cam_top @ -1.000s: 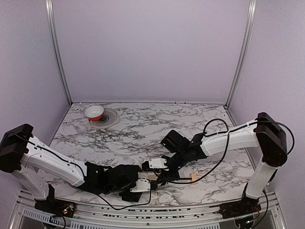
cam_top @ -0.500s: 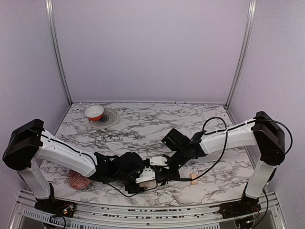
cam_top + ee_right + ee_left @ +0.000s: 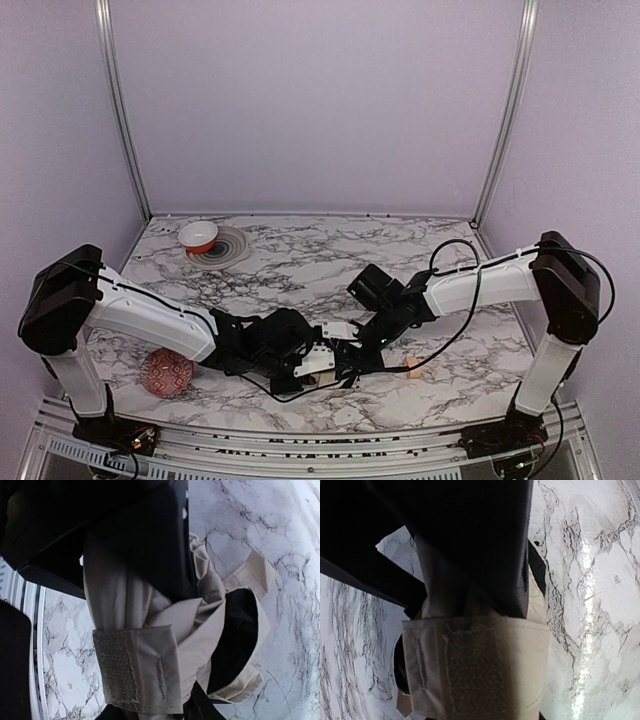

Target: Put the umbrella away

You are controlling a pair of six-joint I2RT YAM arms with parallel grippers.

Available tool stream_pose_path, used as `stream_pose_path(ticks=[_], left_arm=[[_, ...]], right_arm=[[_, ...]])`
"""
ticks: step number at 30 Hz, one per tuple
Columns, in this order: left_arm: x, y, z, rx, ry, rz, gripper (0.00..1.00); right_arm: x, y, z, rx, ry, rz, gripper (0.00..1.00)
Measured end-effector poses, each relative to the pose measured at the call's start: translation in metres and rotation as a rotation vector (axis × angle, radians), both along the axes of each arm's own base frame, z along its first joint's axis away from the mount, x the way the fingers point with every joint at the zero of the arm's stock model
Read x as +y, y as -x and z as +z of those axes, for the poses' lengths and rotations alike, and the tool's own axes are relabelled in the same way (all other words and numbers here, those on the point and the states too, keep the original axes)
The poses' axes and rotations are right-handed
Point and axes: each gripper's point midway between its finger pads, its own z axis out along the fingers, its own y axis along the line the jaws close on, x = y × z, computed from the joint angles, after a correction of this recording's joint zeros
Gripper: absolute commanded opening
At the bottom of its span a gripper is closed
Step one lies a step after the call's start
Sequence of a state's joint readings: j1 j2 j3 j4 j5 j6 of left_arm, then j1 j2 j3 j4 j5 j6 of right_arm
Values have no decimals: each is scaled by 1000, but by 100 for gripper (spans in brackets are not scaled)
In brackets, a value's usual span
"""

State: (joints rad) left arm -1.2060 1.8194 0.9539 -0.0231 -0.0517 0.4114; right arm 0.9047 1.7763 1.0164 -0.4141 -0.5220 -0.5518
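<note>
The umbrella (image 3: 316, 378) lies near the table's front middle, mostly hidden under both grippers. The right arm's thin black cable runs past a small tan piece (image 3: 413, 371). My left gripper (image 3: 312, 366) comes in from the left and my right gripper (image 3: 352, 352) from the right, and they meet over the folded fabric. In the left wrist view, my left gripper (image 3: 465, 611) is shut on the umbrella's (image 3: 445, 590) cream bundle, just above its wrapped strap with a velcro patch (image 3: 475, 670). In the right wrist view, my right gripper (image 3: 130, 592) is shut on the umbrella's fabric (image 3: 120, 605), above the strap (image 3: 135, 672).
A red patterned ball (image 3: 166, 372) rests at the front left, beside my left arm. At the back left, a white and red bowl (image 3: 198, 236) sits on a round ringed mat (image 3: 228, 250). A black cable loops from the right arm over the table.
My left arm swung to the right and its gripper went from open to shut on the umbrella. The red ball, hidden before, came into view. The small tan piece slid slightly right.
</note>
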Motion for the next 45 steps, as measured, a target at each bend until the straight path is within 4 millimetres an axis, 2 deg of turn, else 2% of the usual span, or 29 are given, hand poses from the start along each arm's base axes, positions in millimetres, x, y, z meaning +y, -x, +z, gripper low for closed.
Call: stream_pose_path(ticks=[1,10,12,14,19,24,27,29,31,33,35,39,45], left_arm=[[-1,-1,1,4,-2,1,0],[-14,-9,6,8,23,23,0],[-16,-14,9,18,48,58,0],[-15,-18,10,37,68,92,0],[-5,-37,16,49,108,217,0],[16,-63,26,16,105,348,0],[29,-74,37,-18,81,390,0],[34,-82,51,-37,66,407,0],[34,-93,72,-66,71,418,0],[32,-104,103,-109,95,425,0],[31,-112,132,-153,123,428,0],[32,-126,188,-248,166,438,0],[34,-131,233,-313,199,432,0]], right_arm=[[-1,-1,2,-4,-1,-5,38],[-22,-10,-2,-29,74,-74,82],[-25,-14,2,-54,82,-93,94],[-27,-22,11,-97,75,-128,98],[-36,-56,60,-261,-28,-266,100],[-56,-96,113,-411,-187,-488,100],[-69,-109,145,-461,-310,-605,100],[-75,-112,167,-484,-398,-655,100],[-78,-110,185,-499,-474,-671,100],[-77,-102,203,-502,-555,-655,98],[-74,-93,211,-490,-607,-622,93],[-64,-78,210,-414,-664,-555,88],[-48,-73,199,-286,-713,-526,88]])
